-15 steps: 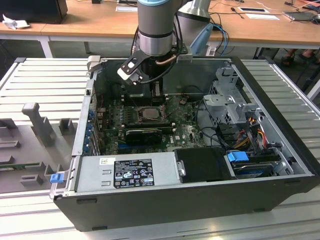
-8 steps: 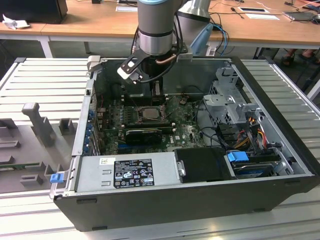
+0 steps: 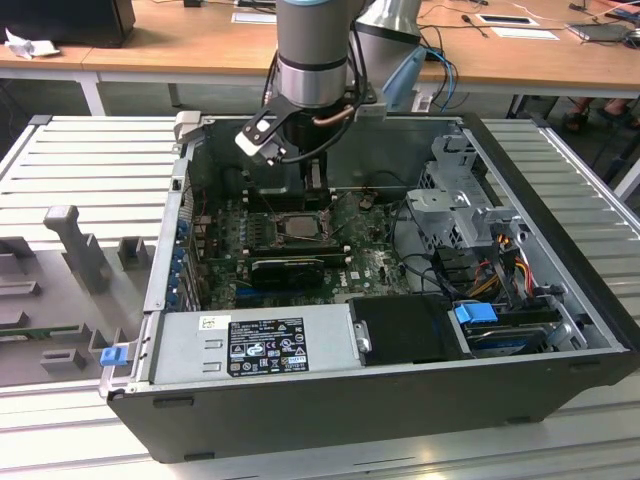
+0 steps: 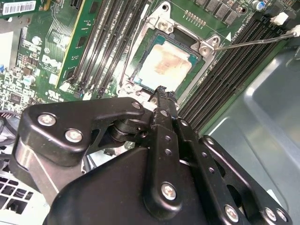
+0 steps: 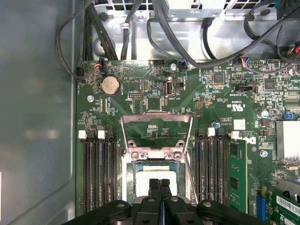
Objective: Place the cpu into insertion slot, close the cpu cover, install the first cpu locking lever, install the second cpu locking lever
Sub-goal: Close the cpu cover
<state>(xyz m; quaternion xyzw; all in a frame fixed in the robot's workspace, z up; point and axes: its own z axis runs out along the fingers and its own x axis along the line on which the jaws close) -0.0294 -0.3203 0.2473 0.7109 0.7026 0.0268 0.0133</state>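
While hanging low inside the open computer case on the slatted worktop, pointing the gripper straight down at the chip, fingers pressed together and pinching nothing.

Finding the chip resting flat in the socket, pale face up and square with the black frame. Judging the placing step as done for that reason.

Finding the cover folded back off the socket, toward the side of the coin battery, with green board showing through its window. Leaving the chip bare and reachable from above that way.

Noticing a thin wire lever standing out to one side, not hooked down. Presumably waiting because clamping is only making sense with the cover lying over the chip.

Hovering with joined tips by the chip's near edge in both wrist views, looking more like a pushing posture than a grasping one. Fitting narrow tips between the memory slots flanking the socket. Not managing to tell whether touching the chip or just clear of it.
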